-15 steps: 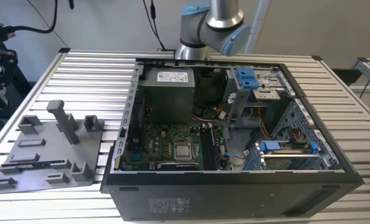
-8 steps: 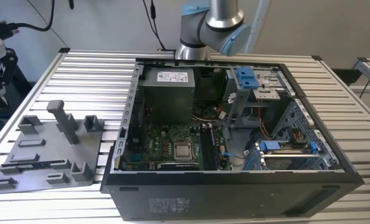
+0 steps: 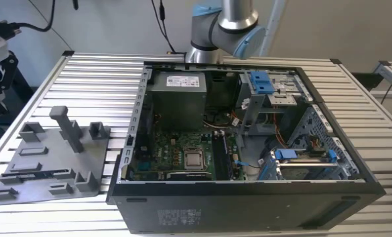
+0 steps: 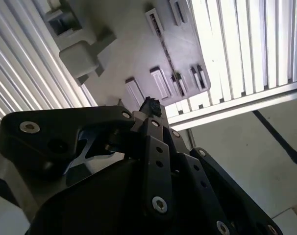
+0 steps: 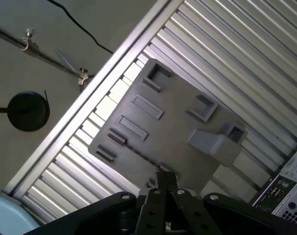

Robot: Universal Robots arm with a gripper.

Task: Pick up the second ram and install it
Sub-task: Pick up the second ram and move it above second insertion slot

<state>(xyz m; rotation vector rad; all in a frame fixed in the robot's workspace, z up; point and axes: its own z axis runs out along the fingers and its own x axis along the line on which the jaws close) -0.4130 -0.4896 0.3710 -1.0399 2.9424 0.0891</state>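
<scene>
Tool (image 5: 166, 180) above grey fixture plate (image 5: 174, 131), computer case (image 3: 248, 207) alongside

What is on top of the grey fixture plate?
The grey fixture plate carries upright grey pegs and the second ram, a thin dark strip. The gripper hides one edge in both wrist views.

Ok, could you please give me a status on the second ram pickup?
Tool hovering above grey fixture plate. Second ram appears seated in plate slot, not yet lifted. Nothing seen between tool and plate.
</scene>
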